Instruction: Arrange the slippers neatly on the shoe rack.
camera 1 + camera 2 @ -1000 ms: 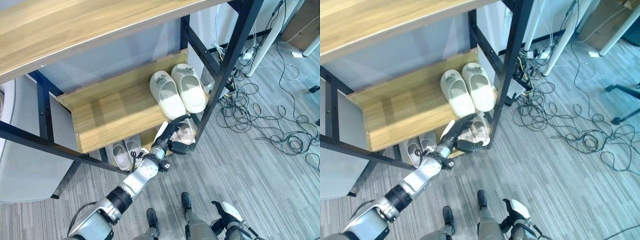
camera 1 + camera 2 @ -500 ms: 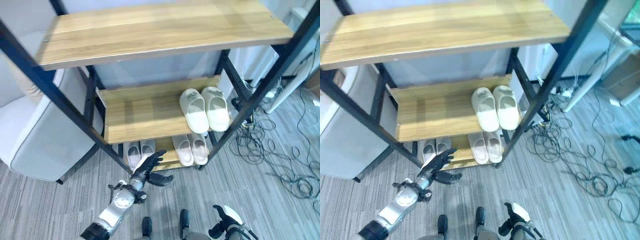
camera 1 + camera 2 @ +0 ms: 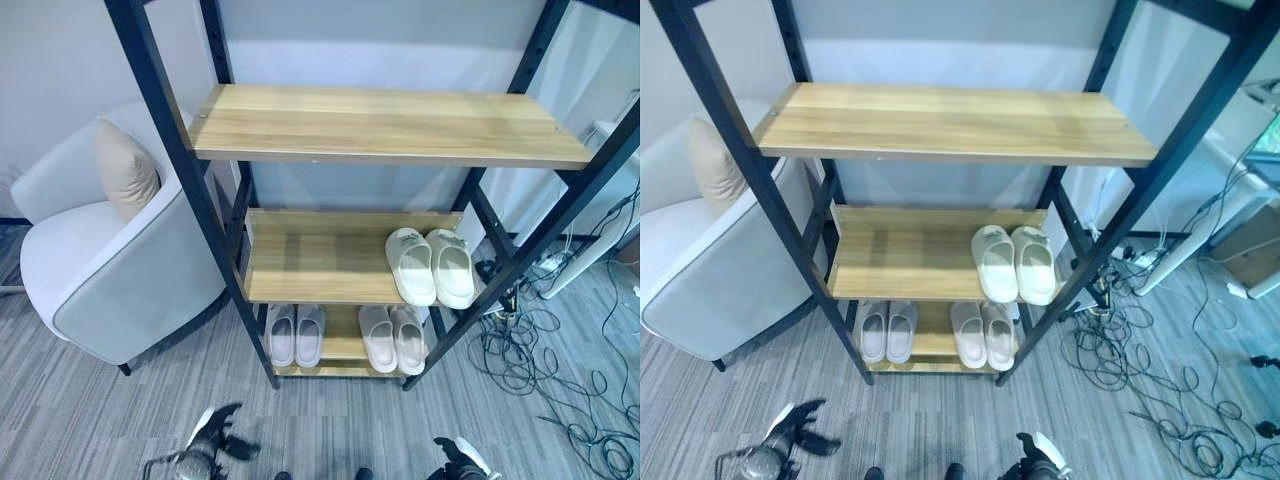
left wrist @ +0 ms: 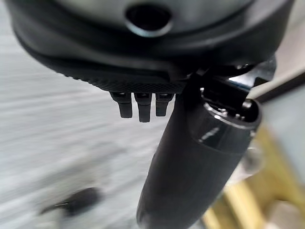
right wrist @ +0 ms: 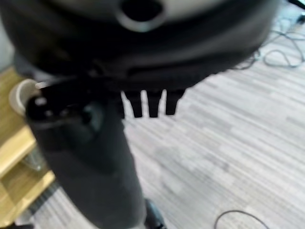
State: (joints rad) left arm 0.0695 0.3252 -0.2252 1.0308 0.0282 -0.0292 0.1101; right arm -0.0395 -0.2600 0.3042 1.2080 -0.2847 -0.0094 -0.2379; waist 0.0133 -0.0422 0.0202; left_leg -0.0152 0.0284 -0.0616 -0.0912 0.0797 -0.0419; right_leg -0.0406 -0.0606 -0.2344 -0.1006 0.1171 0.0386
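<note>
Left eye view shows three slipper pairs (image 3: 432,266) on the shoe rack (image 3: 390,125); left hand (image 3: 213,438) and right hand (image 3: 458,466) hang low, fingers straight, holding nothing.

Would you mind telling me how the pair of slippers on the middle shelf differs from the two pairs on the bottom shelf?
The middle-shelf pair looks chunkier and whiter; the bottom-shelf left pair and bottom-shelf right pair look slimmer and greyer. The middle-shelf pair sits alone at its shelf's right end, while the bottom-shelf pairs share one shelf, apart. The middle-shelf pair lies in the light; the bottom-shelf pairs lie in shadow. All three stand on the shoe rack, toes toward the robot.
</note>
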